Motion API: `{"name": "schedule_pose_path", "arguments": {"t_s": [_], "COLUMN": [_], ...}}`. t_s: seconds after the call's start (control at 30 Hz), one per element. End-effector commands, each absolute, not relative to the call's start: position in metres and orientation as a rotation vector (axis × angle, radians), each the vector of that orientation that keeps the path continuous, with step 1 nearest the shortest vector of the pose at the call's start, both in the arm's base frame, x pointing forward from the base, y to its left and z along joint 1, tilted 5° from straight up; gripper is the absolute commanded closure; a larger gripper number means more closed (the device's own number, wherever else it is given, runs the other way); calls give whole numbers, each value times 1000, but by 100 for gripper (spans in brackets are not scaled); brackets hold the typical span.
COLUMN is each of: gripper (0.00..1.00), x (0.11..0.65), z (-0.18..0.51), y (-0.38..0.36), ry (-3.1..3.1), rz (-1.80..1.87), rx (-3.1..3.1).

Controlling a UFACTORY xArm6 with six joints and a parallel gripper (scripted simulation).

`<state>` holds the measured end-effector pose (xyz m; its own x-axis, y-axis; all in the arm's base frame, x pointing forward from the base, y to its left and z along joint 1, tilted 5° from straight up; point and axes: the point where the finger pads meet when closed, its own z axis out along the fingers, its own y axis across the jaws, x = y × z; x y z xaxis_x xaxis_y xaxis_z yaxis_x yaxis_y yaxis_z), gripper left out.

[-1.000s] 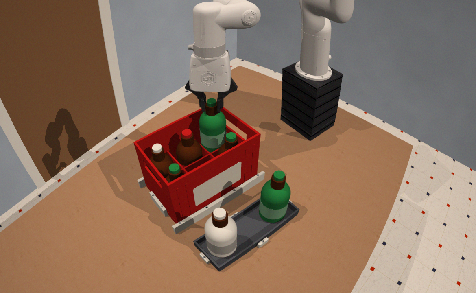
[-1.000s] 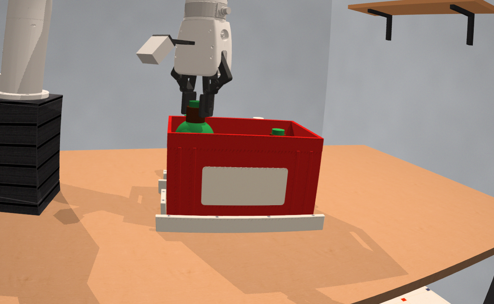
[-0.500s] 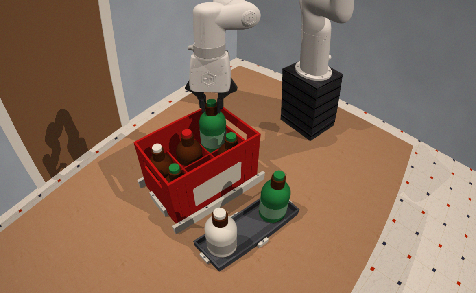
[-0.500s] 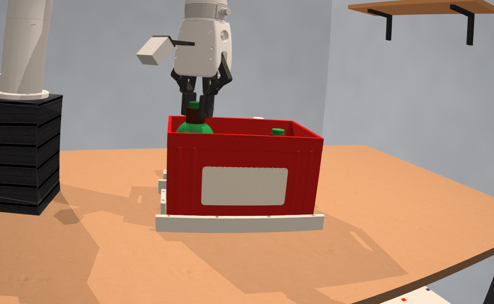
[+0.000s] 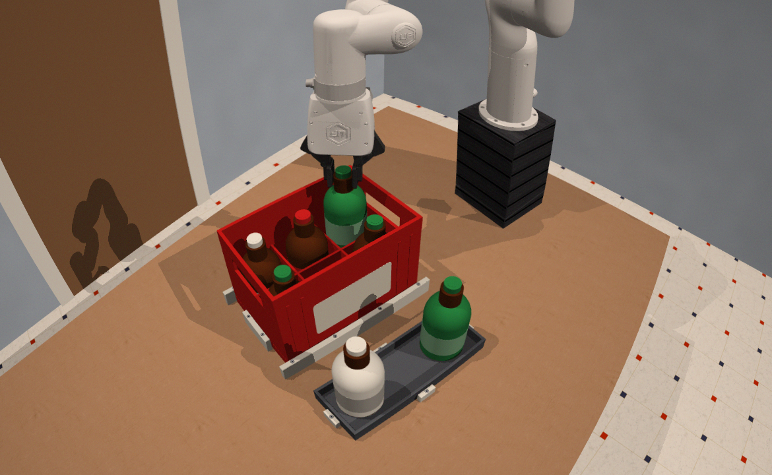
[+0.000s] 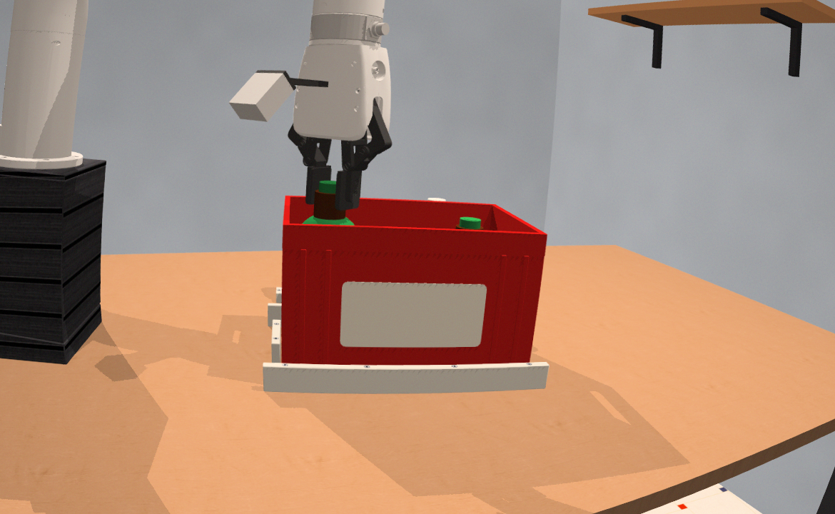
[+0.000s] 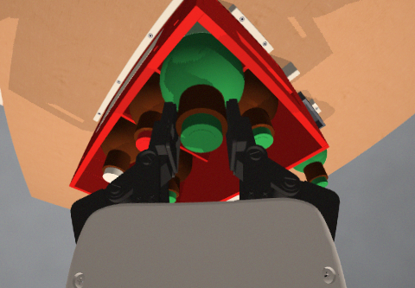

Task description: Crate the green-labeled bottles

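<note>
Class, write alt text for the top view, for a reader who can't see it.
A gripper holds a green bottle by its neck, partly inside a red crate with four brown bottles. In front, a dark tray carries a white bottle and another green bottle.

The arm (image 5: 335, 53) (image 6: 347, 25) is off-white with rounded joints, hexagonal badges, small screws and a grey wrist band, its gripper (image 5: 342, 177) (image 6: 333, 188) (image 7: 201, 116) pale-bodied with black linkage fingers, the badge lettering perhaps "UF".
</note>
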<state>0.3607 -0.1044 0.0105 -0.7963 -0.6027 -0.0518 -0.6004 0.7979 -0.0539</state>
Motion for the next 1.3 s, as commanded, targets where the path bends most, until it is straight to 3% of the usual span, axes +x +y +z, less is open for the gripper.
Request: {"name": "schedule_pose_path", "arguments": {"t_s": [0.0, 1.27], "gripper": [100, 100], "x": [363, 364], "z": [6, -17], "y": [-105, -105], "ry": [2913, 2913], "rz": [-57, -57], "rx": [-976, -976]}}
